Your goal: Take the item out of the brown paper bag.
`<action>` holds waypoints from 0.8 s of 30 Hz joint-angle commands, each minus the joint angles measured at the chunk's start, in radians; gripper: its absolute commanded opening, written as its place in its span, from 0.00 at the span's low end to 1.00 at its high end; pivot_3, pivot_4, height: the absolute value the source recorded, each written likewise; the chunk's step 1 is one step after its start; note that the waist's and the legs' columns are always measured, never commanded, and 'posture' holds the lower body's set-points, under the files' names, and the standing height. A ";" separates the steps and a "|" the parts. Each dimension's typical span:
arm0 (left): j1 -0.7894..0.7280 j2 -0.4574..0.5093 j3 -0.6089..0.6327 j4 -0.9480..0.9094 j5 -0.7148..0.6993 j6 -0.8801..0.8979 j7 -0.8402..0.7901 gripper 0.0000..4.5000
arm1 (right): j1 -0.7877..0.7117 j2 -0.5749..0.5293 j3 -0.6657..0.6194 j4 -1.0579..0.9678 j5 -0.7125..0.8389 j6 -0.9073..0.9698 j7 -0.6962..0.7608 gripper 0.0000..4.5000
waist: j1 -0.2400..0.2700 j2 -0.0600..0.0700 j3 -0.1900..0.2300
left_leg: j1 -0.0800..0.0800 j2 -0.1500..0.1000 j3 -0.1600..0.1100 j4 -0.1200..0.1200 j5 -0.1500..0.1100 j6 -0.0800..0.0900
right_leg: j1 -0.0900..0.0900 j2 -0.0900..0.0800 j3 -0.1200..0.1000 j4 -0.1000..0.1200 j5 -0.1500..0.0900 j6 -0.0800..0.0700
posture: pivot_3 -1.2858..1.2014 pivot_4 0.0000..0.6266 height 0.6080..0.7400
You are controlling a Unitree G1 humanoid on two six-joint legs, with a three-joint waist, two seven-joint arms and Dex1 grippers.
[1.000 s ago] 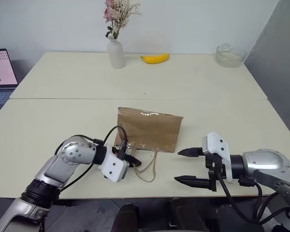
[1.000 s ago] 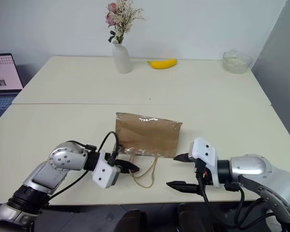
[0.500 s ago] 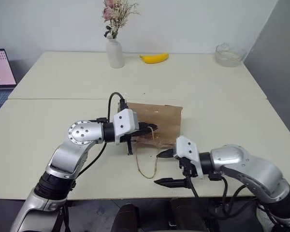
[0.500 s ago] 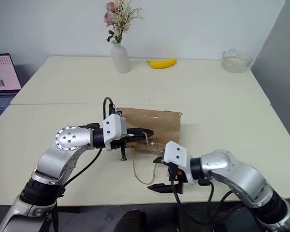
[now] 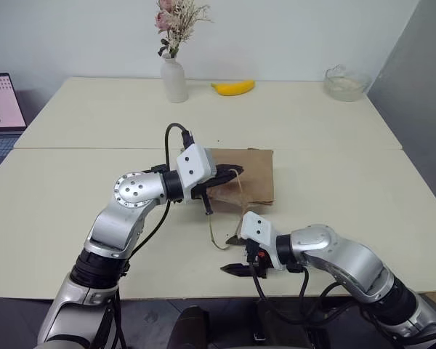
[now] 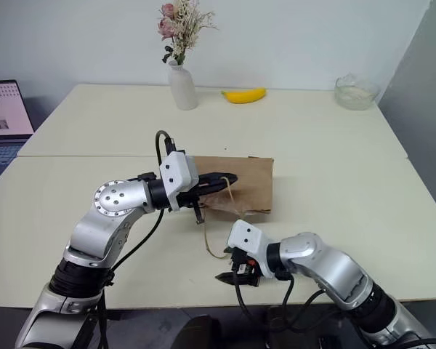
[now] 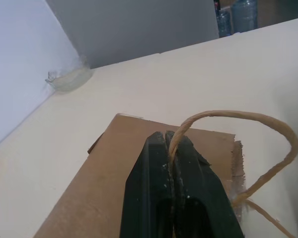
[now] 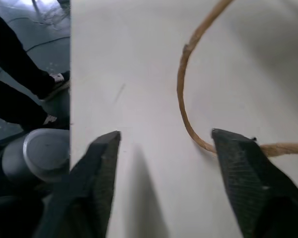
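Bag-opening step: you're holding one handle up, item not visible yet

Head views: your left gripper (image 5: 229,173) is pinching a tan loop handle (image 5: 237,172) of the brown paper bag (image 5: 251,182), lifting that edge off the table (image 5: 73,196); your right gripper (image 5: 236,253) is hanging just in front of the bag's near edge, fingers spread, holding nothing, with the second handle loop (image 5: 216,236) dangling beside it. The item isn't showing anywhere; I'm guessing it's inside the bag. Left wrist view: both black fingers (image 7: 188,173) are pressed together on the handle cord, bag panel right behind them. Right wrist view: the spread fingers (image 8: 102,163) are straddling bare table, with the loose cord curving between them. Next, I'd say you need to catch that second handle or the bag's lip and open the mouth.
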 commanded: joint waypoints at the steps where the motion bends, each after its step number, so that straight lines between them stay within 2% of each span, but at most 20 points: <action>1: -0.008 0.003 0.016 -0.015 0.012 -0.015 0.005 0.00 | -0.030 -0.001 0.010 -0.025 -0.064 -0.066 -0.001 0.38 | 0.000 0.000 0.000 | 0.000 0.000 0.000 0.000 0.000 0.000 | 0.000 0.000 0.000 0.000 0.000 0.000 | 0.52 0.24 1.00; 5: -0.001 0.005 0.011 -0.021 0.020 -0.020 -0.002 0.00 | -0.048 0.000 0.008 -0.049 -0.091 -0.080 0.007 0.03 | 0.000 0.000 0.000 | 0.000 0.000 0.000 0.000 0.000 0.000 | 0.000 0.000 0.000 0.000 0.000 0.000 | 0.52 0.24 1.00; 6: 0.000 0.006 0.009 -0.021 0.022 -0.023 -0.003 0.00 | -0.049 0.000 0.009 -0.052 -0.095 -0.082 0.010 0.01 | 0.000 0.000 0.000 | 0.000 0.000 0.000 0.000 0.000 0.000 | 0.000 0.000 0.000 0.000 0.000 0.000 | 0.52 0.24 1.00; 14: -0.006 -0.002 0.009 -0.018 0.029 -0.022 -0.003 0.00 | -0.042 -0.013 0.017 -0.048 -0.140 -0.106 0.033 0.01 | 0.000 0.000 0.000 | 0.000 0.000 0.000 0.000 0.000 0.000 | 0.000 0.000 0.000 0.000 0.000 0.000 | 0.52 0.24 1.00; 16: -0.005 -0.003 0.008 -0.020 0.031 -0.022 -0.003 0.00 | -0.035 -0.024 -0.002 -0.057 -0.131 -0.107 0.050 0.01 | 0.000 0.000 0.000 | 0.000 0.000 0.000 0.000 0.000 0.000 | 0.000 0.000 0.000 0.000 0.000 0.000 | 0.52 0.24 1.00; 18: -0.002 -0.002 0.007 -0.023 0.033 -0.022 -0.004 0.00 | -0.028 -0.016 -0.083 -0.065 -0.095 -0.096 0.039 0.01 | 0.000 0.000 0.000 | 0.000 0.000 0.000 0.000 0.000 0.000 | 0.000 0.000 0.000 0.000 0.000 0.000 | 0.52 0.24 1.00; 21: 0.002 -0.002 0.004 -0.026 0.037 -0.025 -0.005 0.00 | -0.026 -0.061 -0.133 -0.092 -0.075 -0.099 0.073 0.13 | 0.000 0.000 0.000 | 0.000 0.000 0.000 0.000 0.000 0.000 | 0.000 0.000 0.000 0.000 0.000 0.000 | 0.52 0.24 1.00; 24: 0.002 -0.004 0.001 -0.027 0.038 -0.024 -0.005 0.00 | -0.028 -0.124 -0.184 -0.128 -0.037 -0.093 0.131 0.37 | 0.000 0.000 0.000 | 0.000 -0.001 0.000 0.000 0.000 0.000 | 0.000 0.000 0.000 0.000 0.000 0.000 | 0.52 0.24 1.00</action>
